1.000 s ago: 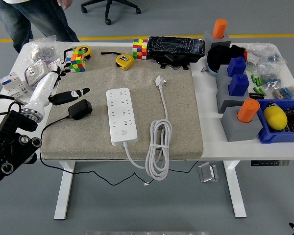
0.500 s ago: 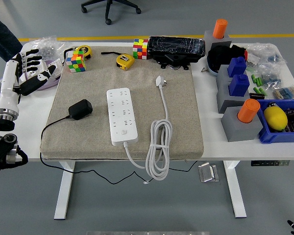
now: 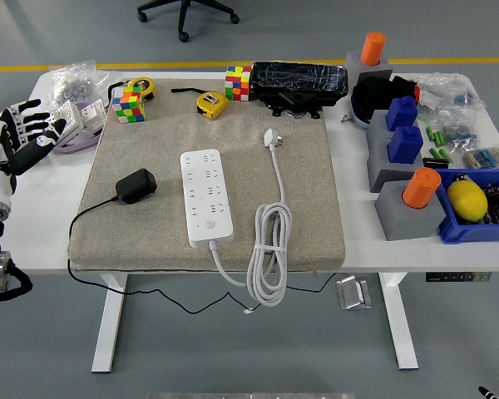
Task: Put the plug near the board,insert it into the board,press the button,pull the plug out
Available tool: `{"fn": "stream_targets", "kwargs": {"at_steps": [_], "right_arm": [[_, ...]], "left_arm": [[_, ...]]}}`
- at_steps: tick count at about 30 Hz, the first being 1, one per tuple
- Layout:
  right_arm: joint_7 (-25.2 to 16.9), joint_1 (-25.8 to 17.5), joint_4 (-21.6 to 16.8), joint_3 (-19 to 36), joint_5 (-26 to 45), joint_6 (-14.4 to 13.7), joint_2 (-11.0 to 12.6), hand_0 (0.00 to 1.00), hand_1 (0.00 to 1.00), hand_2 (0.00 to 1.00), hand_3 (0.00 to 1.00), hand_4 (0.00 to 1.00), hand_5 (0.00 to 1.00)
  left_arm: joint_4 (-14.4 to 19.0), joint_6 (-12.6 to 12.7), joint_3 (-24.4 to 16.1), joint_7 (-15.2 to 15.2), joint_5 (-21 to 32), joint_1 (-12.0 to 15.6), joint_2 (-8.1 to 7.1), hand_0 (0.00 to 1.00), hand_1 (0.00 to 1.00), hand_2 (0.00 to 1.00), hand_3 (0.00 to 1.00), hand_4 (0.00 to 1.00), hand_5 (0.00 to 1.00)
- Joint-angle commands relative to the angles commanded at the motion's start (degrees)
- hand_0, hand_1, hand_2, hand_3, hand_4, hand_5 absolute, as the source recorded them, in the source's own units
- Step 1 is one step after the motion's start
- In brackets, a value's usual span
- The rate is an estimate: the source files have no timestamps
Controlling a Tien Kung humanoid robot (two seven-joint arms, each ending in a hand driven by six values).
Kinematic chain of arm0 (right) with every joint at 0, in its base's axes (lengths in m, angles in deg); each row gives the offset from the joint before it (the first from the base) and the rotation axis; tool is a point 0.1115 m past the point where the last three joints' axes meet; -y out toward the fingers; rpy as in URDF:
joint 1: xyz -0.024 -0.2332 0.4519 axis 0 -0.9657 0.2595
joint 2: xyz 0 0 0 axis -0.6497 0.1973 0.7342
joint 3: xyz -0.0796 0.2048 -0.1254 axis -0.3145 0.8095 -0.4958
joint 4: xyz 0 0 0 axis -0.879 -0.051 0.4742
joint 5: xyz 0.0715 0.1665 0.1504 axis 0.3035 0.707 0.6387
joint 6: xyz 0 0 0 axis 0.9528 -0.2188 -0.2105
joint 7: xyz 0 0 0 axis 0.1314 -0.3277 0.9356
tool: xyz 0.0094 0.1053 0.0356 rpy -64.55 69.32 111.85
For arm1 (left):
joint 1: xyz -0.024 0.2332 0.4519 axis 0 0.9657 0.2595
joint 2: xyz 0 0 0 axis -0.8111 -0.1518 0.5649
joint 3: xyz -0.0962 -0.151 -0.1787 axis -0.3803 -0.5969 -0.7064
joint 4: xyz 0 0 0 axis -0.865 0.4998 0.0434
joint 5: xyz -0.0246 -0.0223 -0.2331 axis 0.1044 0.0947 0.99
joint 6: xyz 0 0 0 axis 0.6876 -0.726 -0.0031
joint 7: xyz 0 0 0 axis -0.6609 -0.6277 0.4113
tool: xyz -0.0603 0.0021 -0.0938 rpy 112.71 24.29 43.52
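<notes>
Fingers (image 3: 35,125) of the left hand (image 3: 21,137) spread loosely at the table's (image 3: 349,224) left edge, holding nothing. Well to their right lies the black plug (image 3: 137,184) on the mat (image 3: 308,199) (cord trailing off the front edge). Beyond it, farther from the fingers, sits the white board (image 3: 205,196), apart from the plug, its own white lead (image 3: 270,249) coiled beside it.
</notes>
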Motion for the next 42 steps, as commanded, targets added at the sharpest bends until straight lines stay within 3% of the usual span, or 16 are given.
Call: {"fn": "stream_targets", "kwargs": {"at_steps": [8,20,30,42], "right_arm": [[0.31,-0.25,0.12,-5.60,2.34,0.30,-0.39,0.591,0.671,0.640,0.565,0.965,0.574],[0.68,-1.31,1.00,-6.43,3.12,0.65,-0.24,0.596,0.673,0.643,0.567,0.970,0.580],[0.90,-3.00,1.76,-1.79,2.14,0.87,-2.22,0.605,0.679,0.659,0.566,0.973,0.586],[1.18,-3.89,3.17,-1.06,2.43,0.98,-3.12,0.608,0.681,0.660,0.565,0.973,0.587]], "left_arm": [[1.14,0.53,0.27,-0.46,-1.00,1.17,-1.22,0.583,0.660,0.676,0.798,0.850,0.373],[2.32,-0.55,-0.43,-2.00,-1.89,2.54,-0.79,0.583,0.661,0.677,0.801,0.847,0.390],[2.43,-1.13,0.25,-3.12,-2.09,4.46,-1.39,0.581,0.659,0.677,0.803,0.843,0.395],[2.71,-1.53,0.53,-3.65,-2.39,5.79,-1.55,0.582,0.658,0.677,0.806,0.847,0.411]]}}
